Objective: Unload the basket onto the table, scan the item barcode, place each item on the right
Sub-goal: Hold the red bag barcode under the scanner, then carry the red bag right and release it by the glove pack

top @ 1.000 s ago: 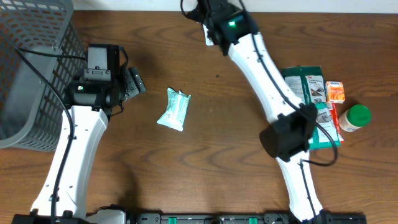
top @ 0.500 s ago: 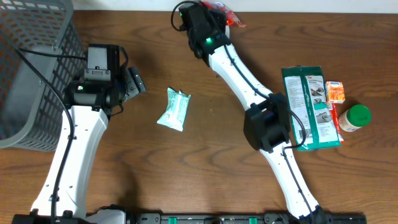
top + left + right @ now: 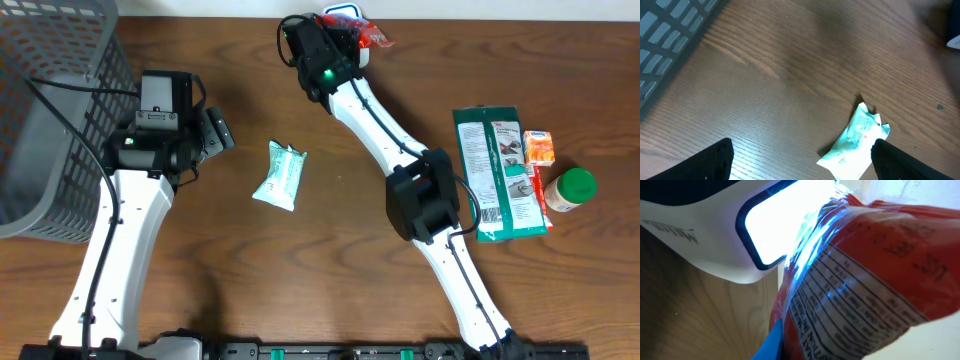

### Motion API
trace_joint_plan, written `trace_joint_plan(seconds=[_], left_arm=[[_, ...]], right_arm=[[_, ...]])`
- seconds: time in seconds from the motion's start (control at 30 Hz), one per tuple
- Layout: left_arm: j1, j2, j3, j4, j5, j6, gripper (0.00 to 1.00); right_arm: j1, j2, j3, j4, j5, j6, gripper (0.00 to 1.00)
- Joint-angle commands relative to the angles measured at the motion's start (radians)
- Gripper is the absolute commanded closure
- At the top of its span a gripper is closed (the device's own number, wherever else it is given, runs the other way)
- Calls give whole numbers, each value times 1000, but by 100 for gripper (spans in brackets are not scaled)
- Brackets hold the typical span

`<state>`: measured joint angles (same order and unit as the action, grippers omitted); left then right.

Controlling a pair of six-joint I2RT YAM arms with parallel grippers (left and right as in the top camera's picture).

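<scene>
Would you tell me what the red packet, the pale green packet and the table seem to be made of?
The red packet looks like glossy plastic film: it crinkles and glares in the scanner light. The pale green packet seems thin plastic or foil wrapper, with crimped ends. The table is wood or wood-look laminate, matte, with grain lines.

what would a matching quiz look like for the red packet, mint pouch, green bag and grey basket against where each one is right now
Things:
1. red packet
2. mint pouch
3. green bag
4. grey basket

Places:
A. far left of the overhead view
B. in the right gripper, up against the lit scanner
C. lying on the table between the two arms
D. flat on the right side

Pairs: 1-B, 2-C, 3-D, 4-A
</scene>
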<state>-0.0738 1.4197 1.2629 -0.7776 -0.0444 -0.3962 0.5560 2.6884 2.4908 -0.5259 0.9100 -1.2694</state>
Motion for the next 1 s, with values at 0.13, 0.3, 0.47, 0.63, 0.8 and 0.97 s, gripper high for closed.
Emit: trace_joint_plan(seconds=[0.13,0.3,0.47,0.63,0.8,0.97], left_arm=[[3,10,11,0,-13,-2,12],[3,10,11,0,-13,-2,12],[3,10,11,0,-13,-2,11],[3,10,11,0,-13,-2,12],[3,10,11,0,-13,-2,12],[3,10,11,0,-13,-2,12]], right_arm=[[14,24,13,0,55,-71,99],[18,16,13,19,69,-5,99],[24,-37,13,-34,55,65,99],[19,-153,13,-236,-101,233,99],[11,-319,13,-451,-318,496,99],[-14,-486,13,-693,-508,723,99]])
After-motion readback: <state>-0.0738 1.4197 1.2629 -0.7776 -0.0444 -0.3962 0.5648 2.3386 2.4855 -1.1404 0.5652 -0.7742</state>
